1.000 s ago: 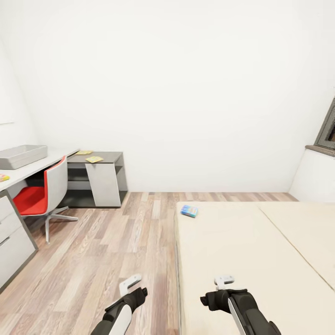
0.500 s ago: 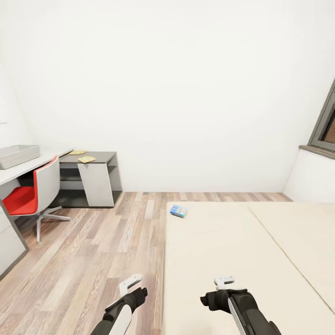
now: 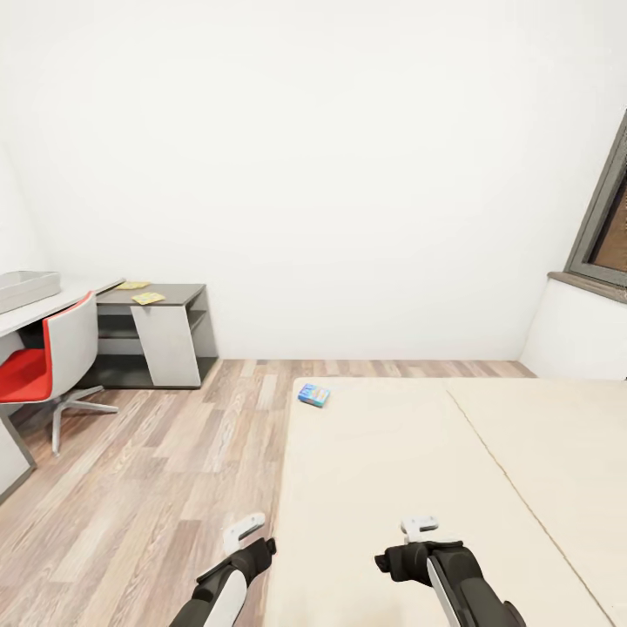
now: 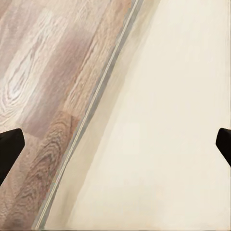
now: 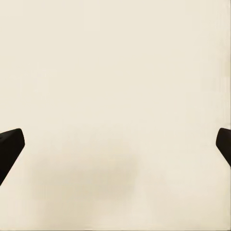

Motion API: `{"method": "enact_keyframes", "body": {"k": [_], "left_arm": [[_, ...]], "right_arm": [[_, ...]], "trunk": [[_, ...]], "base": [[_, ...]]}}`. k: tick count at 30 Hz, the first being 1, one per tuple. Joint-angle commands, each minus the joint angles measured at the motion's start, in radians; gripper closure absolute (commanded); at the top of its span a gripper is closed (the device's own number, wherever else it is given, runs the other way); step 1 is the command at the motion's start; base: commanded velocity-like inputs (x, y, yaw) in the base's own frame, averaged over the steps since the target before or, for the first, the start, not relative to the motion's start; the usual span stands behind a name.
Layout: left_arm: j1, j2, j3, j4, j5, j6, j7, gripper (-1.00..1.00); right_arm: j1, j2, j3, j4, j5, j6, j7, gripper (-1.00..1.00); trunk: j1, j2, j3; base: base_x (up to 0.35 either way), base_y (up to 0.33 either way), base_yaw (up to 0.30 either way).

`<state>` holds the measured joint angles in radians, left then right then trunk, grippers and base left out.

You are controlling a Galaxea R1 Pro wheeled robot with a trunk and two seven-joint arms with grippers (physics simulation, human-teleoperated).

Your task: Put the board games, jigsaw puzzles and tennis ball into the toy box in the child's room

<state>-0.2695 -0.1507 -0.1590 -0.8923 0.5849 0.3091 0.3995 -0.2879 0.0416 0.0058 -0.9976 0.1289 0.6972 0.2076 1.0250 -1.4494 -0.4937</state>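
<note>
I had nothing in hand: the blue board game (image 3: 313,394) lay near the corner of the bed (image 3: 418,488), and the toy box (image 3: 26,289) sat well apart on the table (image 3: 52,305), its inside hidden from me. Both wrist views showed left gripper (image 4: 115,144) and right gripper (image 5: 115,144) spread wide and empty over the mattress, while the head view alone showed the red chair (image 3: 43,361) and 2 yellow items (image 3: 148,298) on the dark desk section.

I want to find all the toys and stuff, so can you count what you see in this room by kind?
Blue board game on the bed: 1
Yellow flat things on the dark low desk, too small to tell what they are: 2
Grey toy box on the white table: 1
Red and white chair: 1
Total: 5
</note>
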Motion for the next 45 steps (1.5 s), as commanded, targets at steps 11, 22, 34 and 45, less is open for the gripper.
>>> {"method": "enact_keyframes", "body": {"k": [11,22,34,45], "left_arm": [[0.000,0.000,-0.002,-0.002,0.009,0.002,0.009,-1.00],[0.000,0.000,-0.002,-0.002,0.009,0.002,0.009,-1.00],[0.000,0.000,-0.002,-0.002,0.009,0.002,0.009,-1.00],[0.000,0.000,-0.002,-0.002,0.009,0.002,0.009,-1.00]], "right_arm": [[-0.001,0.001,0.000,-0.001,0.011,0.004,0.007,-1.00],[-0.001,0.001,0.000,-0.001,0.011,0.004,0.007,-1.00],[-0.001,0.001,0.000,-0.001,0.011,0.004,0.007,-1.00],[-0.001,0.001,0.000,-0.001,0.011,0.004,0.007,-1.00]], "trunk": [[0.000,-0.001,-0.001],[0.000,-0.001,-0.001],[0.000,-0.001,-0.001],[0.000,-0.001,-0.001]], "base": [[0.000,-0.275,0.000],[0.000,-0.275,0.000],[0.000,-0.275,0.000],[0.000,-0.275,0.000]]}}
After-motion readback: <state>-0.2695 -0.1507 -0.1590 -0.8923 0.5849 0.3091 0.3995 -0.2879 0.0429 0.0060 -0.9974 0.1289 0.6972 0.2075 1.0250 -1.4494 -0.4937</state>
